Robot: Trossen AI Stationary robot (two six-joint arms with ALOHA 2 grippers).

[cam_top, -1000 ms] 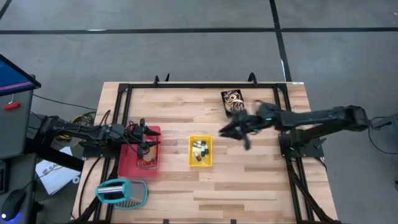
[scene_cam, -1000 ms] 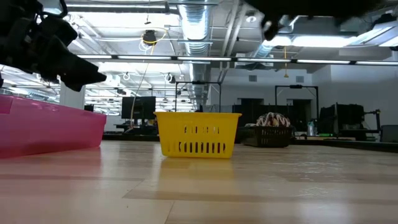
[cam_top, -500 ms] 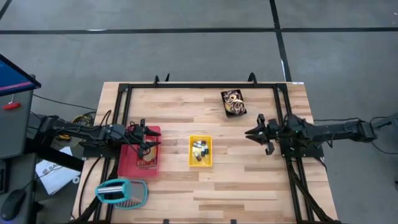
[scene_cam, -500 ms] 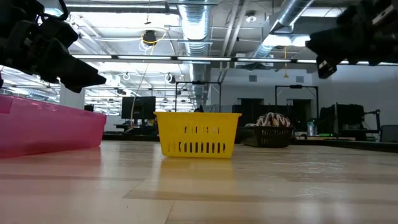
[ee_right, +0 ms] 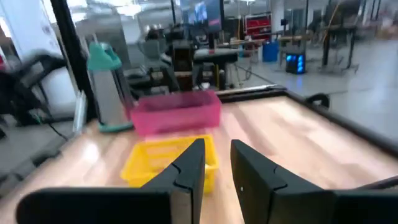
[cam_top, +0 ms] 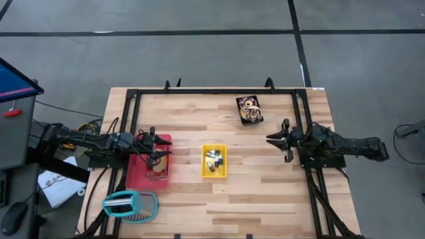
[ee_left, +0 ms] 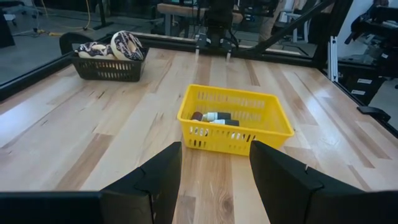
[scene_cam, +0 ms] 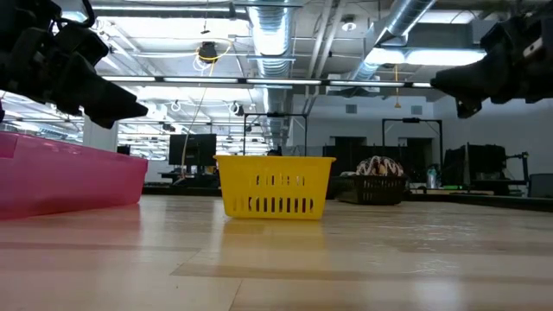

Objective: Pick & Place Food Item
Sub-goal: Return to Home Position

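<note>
Right hand (cam_top: 271, 139) was held empty above the wooden bench (cam_top: 265, 192), near its edge, with the fingers parted by a narrow gap. Ceiling ducts and desks were seen in the room beyond. Ahead of it and to one side, the donuts (cam_top: 250, 109) lay in the black bin (cam_top: 239, 113). The yellow bin (cam_top: 214, 161) stood farther ahead, nothing between. Left hand (cam_top: 159, 147) was held more widely parted over the pink bin (cam_top: 149, 175).

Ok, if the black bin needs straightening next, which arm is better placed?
Right. Its tool hangs open near the black bin; the left tool is over the pink bin, beyond the yellow bin.
</note>
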